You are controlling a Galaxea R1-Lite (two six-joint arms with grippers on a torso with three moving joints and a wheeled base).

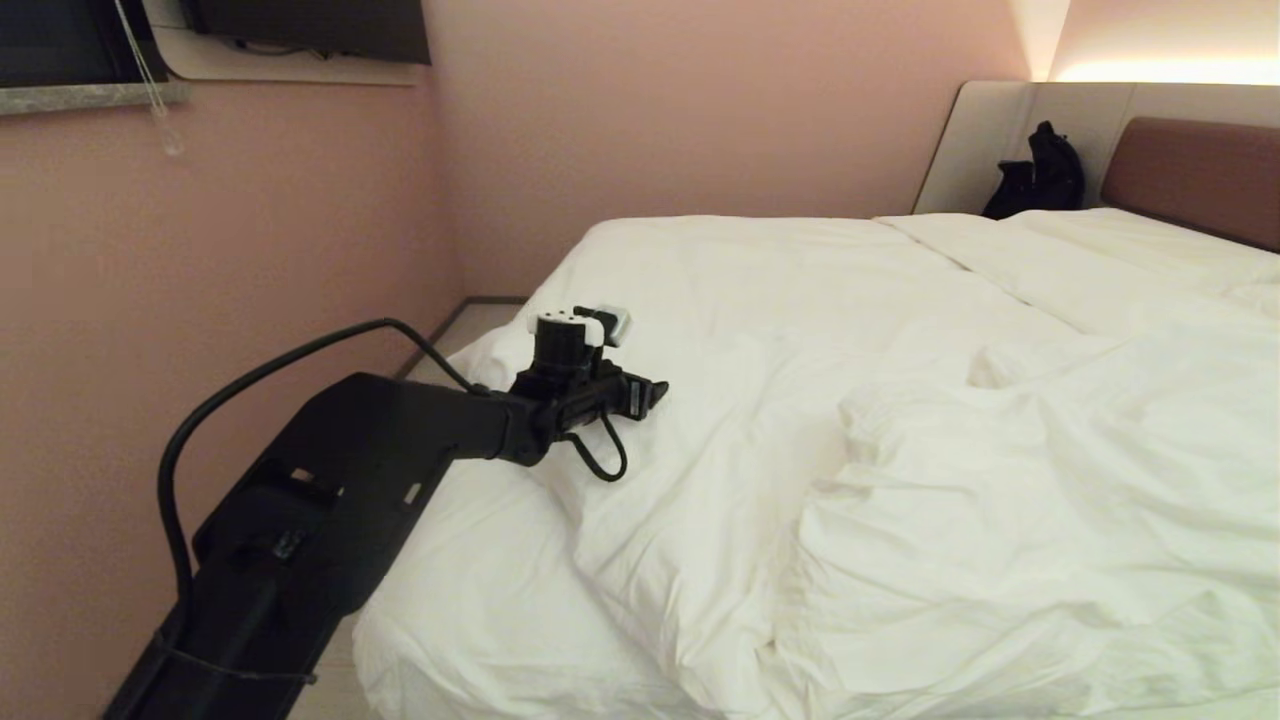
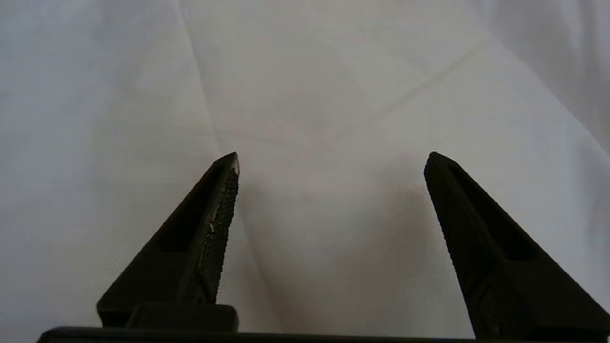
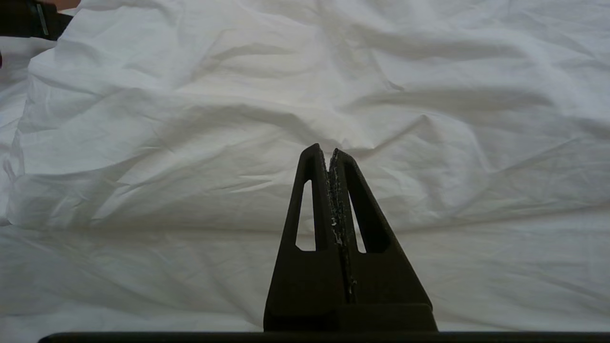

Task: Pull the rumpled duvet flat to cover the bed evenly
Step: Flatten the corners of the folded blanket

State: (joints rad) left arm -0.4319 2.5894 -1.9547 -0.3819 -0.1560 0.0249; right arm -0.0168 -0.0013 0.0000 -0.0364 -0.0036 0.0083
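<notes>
Clearly the left gripper point(image 1: 640, 395) stands wide open over the near left part of the bed point(image 1: 480, 330), its arm reaching in from the lower left of the head view. Its two black fingers point(image 2: 214, 224) are spread far apart in the left wrist view, with only smooth white cloth between them and nothing held.

Over the mattress lies the duvet point(image 1: 900, 420), white and puffy, reaching from the near edge up toward the far end. On the left it lies fairly flat, draping over the near left corner, with a long fold running down from beneath the gripper. On the right it is rumpled, bunched into a thick ridge with soft wrinkles across the near right part. Farther off, flat white pillows point(image 1: 1100, 250) lie at the head of the bed, below the reddish-brown headboard point(image 1: 1190, 175). A black bag point(image 1: 1040, 175) leans against the beige panel just left of the headboard.

Outside the head view, the right gripper point(image 3: 330, 155) has its fingers pressed together on nothing, and it hangs above wrinkled white duvet cloth point(image 3: 190, 143).
</notes>
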